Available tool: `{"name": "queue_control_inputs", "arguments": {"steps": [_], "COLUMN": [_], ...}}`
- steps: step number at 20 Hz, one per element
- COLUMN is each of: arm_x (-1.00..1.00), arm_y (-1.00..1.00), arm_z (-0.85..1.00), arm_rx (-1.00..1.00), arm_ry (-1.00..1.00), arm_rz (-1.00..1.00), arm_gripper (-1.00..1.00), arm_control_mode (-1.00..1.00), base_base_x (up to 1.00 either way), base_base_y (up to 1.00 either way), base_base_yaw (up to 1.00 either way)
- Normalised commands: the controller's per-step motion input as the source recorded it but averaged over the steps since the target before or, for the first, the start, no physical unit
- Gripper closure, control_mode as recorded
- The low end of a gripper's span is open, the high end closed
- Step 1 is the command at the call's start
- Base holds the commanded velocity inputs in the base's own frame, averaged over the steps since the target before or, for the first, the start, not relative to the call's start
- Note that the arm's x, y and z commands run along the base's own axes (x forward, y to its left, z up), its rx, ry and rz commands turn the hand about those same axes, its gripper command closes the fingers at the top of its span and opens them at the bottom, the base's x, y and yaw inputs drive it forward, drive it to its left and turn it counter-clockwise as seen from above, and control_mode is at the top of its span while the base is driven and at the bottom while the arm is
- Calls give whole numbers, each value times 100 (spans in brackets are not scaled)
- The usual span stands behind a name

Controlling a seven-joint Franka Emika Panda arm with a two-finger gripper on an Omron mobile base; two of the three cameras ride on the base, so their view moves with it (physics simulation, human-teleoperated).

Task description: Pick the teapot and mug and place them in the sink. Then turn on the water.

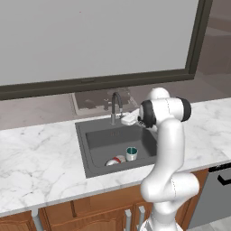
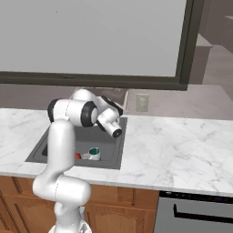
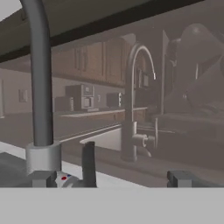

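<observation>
Inside the dark grey rectangular sink (image 1: 97, 140), near its front wall: rounded silver-and-red teapot (image 1: 115, 160) just beside short teal-lined mug (image 1: 131, 154), bare basin floor behind. Beside the slim curved tap (image 1: 115, 107), two-finger gripper (image 3: 107, 178), dark tips spread wide apart, clamping nothing.

Ahead of me a white marble surface (image 1: 36, 158) runs left and right, over brown wooden cabinet doors (image 1: 85, 214). Behind it a large pale window with a dark frame (image 1: 90, 83) spans the wall. A dark-fronted dishwasher (image 2: 195, 214) sits under the surface, and a pale wall outlet (image 2: 142, 102) above.
</observation>
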Motion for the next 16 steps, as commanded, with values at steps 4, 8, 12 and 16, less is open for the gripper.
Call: {"name": "queue_control_inputs", "arguments": {"steps": [4, 8, 12, 16], "arm_x": [32, 30, 30, 27], "arm_y": [4, 0, 2, 4], "arm_z": [-7, -6, -9, -12], "arm_rx": [0, 0, 0, 0], "arm_ry": [0, 0, 0, 0], "arm_rz": [0, 0, 0, 0], "arm_gripper": [-100, -100, -100, -100], "arm_control_mode": [-100, -100, -100, -100], "base_base_x": [0, 0, 0, 0], "base_base_y": [0, 0, 0, 0], "base_base_yaw": [0, 0, 0, 0]}}
